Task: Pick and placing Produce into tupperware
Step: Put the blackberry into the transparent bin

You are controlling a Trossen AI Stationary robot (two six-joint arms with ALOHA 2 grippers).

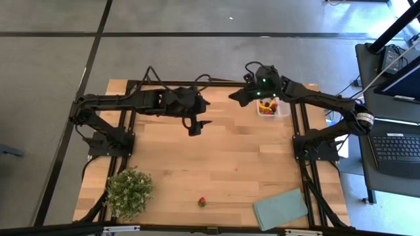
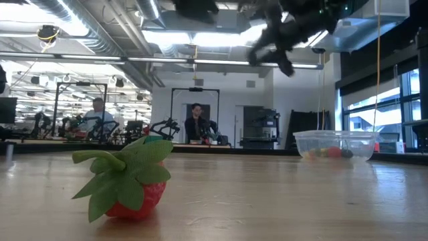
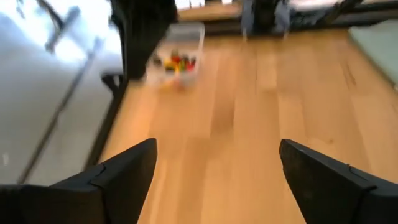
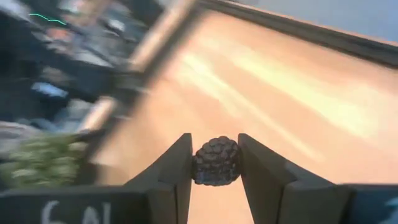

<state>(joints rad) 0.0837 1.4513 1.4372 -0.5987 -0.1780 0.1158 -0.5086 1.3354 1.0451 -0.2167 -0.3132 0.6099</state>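
Observation:
The clear tupperware (image 1: pixel 281 112) stands at the table's far right and holds several small coloured pieces of produce (image 1: pixel 266 107); it also shows in the low view (image 2: pixel 334 144) and the left wrist view (image 3: pixel 179 45). A red strawberry (image 1: pixel 201 202) with green leaves lies on its side on the table near the front edge (image 2: pixel 130 182). My right gripper (image 4: pixel 216 157) hovers just left of the tupperware (image 1: pixel 234 97), shut on a dark bumpy berry (image 4: pixel 216 160). My left gripper (image 3: pixel 217 177) stands open above the table's middle (image 1: pixel 201 126), holding nothing. My right gripper pinches the dark berry by its two opposite sides (image 4: pixel 198 163) between its two fingers, close to their free ends. The fingers slant downward over the table. The berry is lifted clear of the table.
A bushy green plant (image 1: pixel 129 191) stands at the near left corner. A flat grey-green cloth (image 1: pixel 281 208) lies at the near right. Bare wood (image 1: pixel 230 157) stretches between the arms and the strawberry. People sit at desks in the room beyond (image 2: pixel 196 120).

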